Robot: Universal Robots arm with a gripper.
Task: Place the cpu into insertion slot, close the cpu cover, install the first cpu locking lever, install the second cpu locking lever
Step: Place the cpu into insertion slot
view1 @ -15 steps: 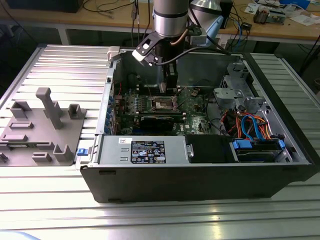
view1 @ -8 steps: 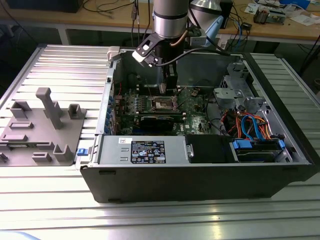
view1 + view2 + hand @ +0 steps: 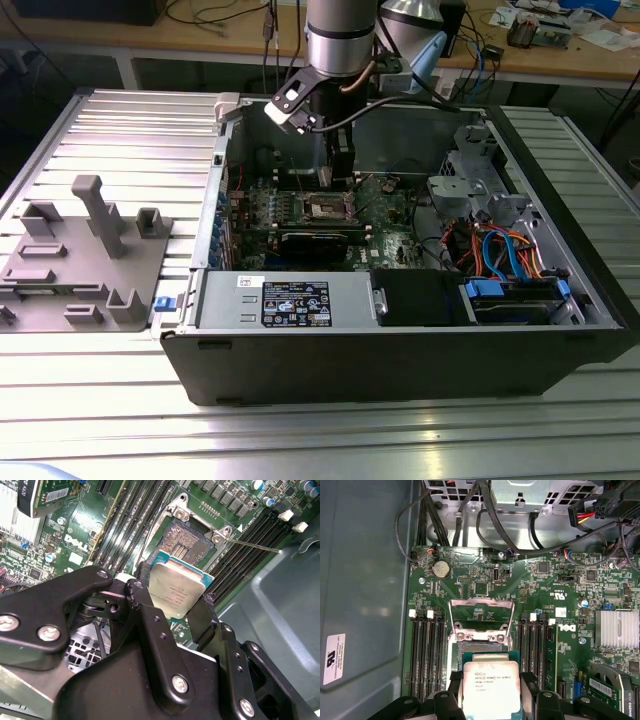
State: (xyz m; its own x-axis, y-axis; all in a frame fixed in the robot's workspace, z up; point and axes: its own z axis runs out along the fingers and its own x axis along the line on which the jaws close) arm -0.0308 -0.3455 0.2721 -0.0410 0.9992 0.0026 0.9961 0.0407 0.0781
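Well to the exterior view's left of the insertion slot (image 3: 330,207), a grey fixture (image 3: 95,215) rests on the table (image 3: 130,130). Over the slot, the fingers (image 3: 137,587) pinch the cpu (image 3: 177,587) by two opposite edges, metal top up, roughly level. It seems held clear of the slot's bare centre, with the cpu cover (image 3: 481,601) swung open beyond. To the right of the slot stands a drive cage (image 3: 470,180).
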